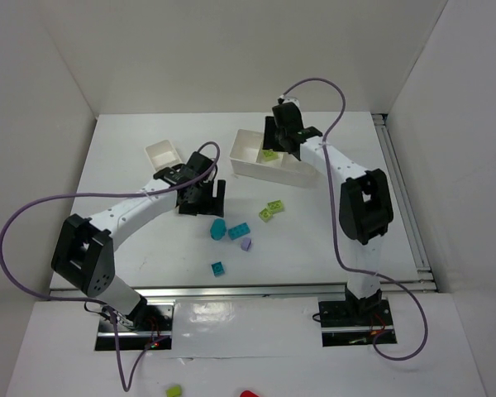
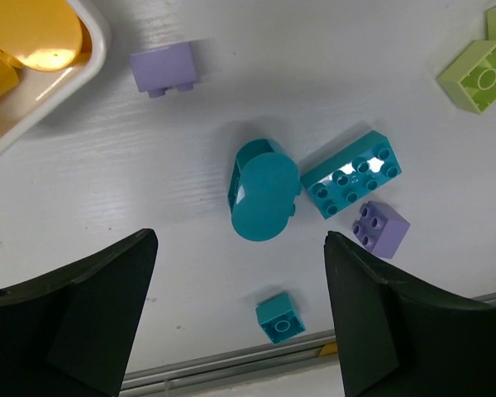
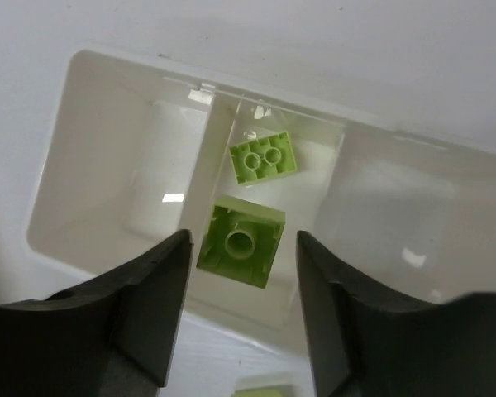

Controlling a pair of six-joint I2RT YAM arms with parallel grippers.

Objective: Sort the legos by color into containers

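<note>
Above the wider white tray [image 1: 246, 165] my right gripper [image 3: 241, 241] stands open. A lime green lego [image 3: 241, 240] hangs underside-up between its fingers with a gap on each side, over the middle compartment. Another lime lego [image 3: 264, 157] lies in that compartment. My left gripper [image 2: 240, 244] is open above the table, nothing in it. Below it lie a rounded teal piece [image 2: 264, 190], a teal brick [image 2: 351, 174], a small teal lego [image 2: 279, 317] and two lavender legos [image 2: 380, 227] [image 2: 164, 68]. The slim tray [image 2: 95, 50] holds orange pieces [image 2: 33, 37].
Two lime legos [image 1: 270, 211] lie on the table between the arms. A metal rail [image 2: 231, 364] runs along the table's near edge just past the small teal lego. White walls close in the sides and back. Purple cables loop off both arms.
</note>
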